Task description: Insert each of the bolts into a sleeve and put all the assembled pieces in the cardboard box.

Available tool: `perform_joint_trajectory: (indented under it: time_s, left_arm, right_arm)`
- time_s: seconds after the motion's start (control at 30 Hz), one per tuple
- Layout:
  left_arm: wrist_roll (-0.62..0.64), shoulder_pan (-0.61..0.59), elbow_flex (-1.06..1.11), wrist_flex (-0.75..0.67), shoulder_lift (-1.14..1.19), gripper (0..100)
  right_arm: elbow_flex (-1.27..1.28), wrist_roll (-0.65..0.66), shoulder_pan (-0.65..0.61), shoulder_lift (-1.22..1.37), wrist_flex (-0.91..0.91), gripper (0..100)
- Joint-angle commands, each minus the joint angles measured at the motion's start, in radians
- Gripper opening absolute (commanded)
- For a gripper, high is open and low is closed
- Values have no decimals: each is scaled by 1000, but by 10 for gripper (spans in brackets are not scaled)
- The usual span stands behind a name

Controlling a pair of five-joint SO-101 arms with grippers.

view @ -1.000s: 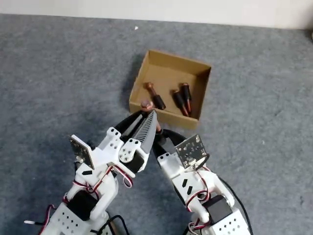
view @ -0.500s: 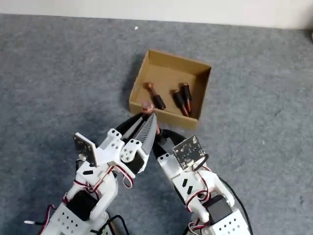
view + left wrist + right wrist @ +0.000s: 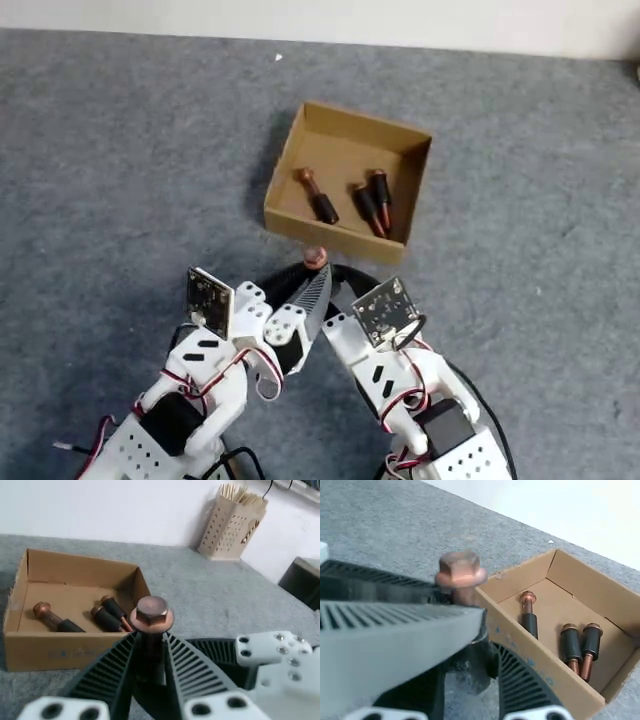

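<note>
Backward from the cardboard box (image 3: 335, 235) the left gripper (image 3: 316, 270) has moved in the high view; three assembled pieces (image 3: 322, 205) lie inside, a fourth bolt (image 3: 316, 258) remains outside. Left wrist view: ribbed black fingers (image 3: 187, 662) clench its shank under the coppery hexagonal head. Right wrist view: the right gripper (image 3: 475, 675) sits near the bolt; its grasp I cannot tell.

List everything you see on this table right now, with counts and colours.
cardboard box: 1, brown, open, ahead of both arms.
sleeved bolts: 3, copper with black sleeves, lying inside the box.
loose bolt: 1, copper, upright, head up, just outside the box's near wall.
stick holder: 1, beige, perforated, far off by the wall.
table: 1, grey.
left gripper: 1, black ribbed fingers shut on the loose bolt.
right gripper: 1, white and black, close beside the left gripper.
</note>
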Motion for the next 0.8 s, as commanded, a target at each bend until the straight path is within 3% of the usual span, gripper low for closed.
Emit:
perform_joint_trajectory:
  time_s: [0.0, 0.13, 0.43, 0.67, 0.77]
  left_arm:
    - [2, 48, 19, 11, -12, 8]
    - [-3, -4, 19, 11, -12, 8]
    - [-196, -13, 15, 15, -13, 8]
    - [-117, -8, -130, 305, -13, 210]
    - [-75, -8, -194, 385, -13, 223]
  right_arm:
    - [45, 3, 31, -21, -31, 5]
    - [45, 2, 70, -21, -38, 5]
    - [53, 2, 76, -21, -38, 5]
    - [53, 2, 76, -21, -39, 5]
    - [53, 2, 76, -21, -39, 5]
